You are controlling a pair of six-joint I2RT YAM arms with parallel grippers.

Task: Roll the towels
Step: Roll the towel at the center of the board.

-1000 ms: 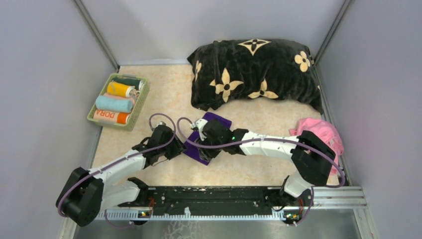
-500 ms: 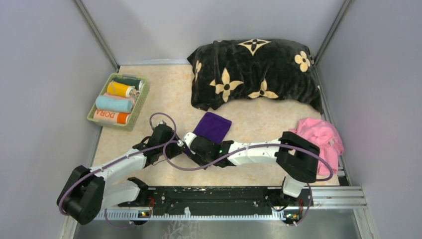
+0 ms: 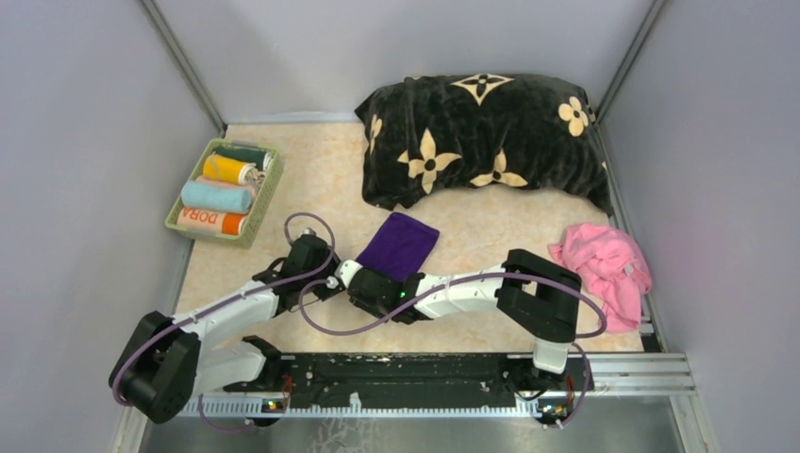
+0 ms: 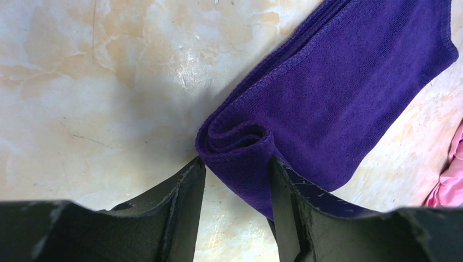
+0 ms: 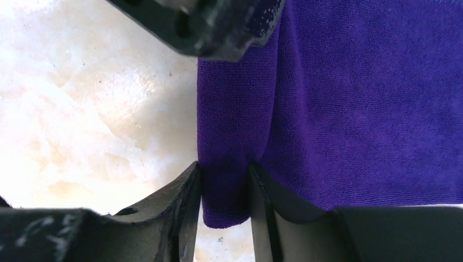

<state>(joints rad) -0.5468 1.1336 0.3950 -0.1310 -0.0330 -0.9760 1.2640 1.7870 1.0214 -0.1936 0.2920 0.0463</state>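
A dark purple towel (image 3: 400,243) lies flat mid-table, its near-left end curled into a small roll (image 4: 240,137). My left gripper (image 3: 327,275) is half open around one end of that roll, whose spiral sits between the fingertips (image 4: 236,168). From the other side, my right gripper (image 3: 351,276) pinches the same rolled edge (image 5: 232,164) between its fingers (image 5: 188,191). The rest of the purple towel (image 5: 360,109) spreads flat beyond. A crumpled pink towel (image 3: 609,270) lies at the right edge. Several rolled towels fill the green basket (image 3: 264,194).
A big black cushion with beige flowers (image 3: 481,132) lies across the back. The green basket stands at the back left by the wall. Grey walls close in both sides. Both arms cross the near middle, their cables looping over the table.
My right gripper has come down on the purple towel at its near-left end, uncovering the cloth. That end is now curled up. The left gripper has hardly moved.
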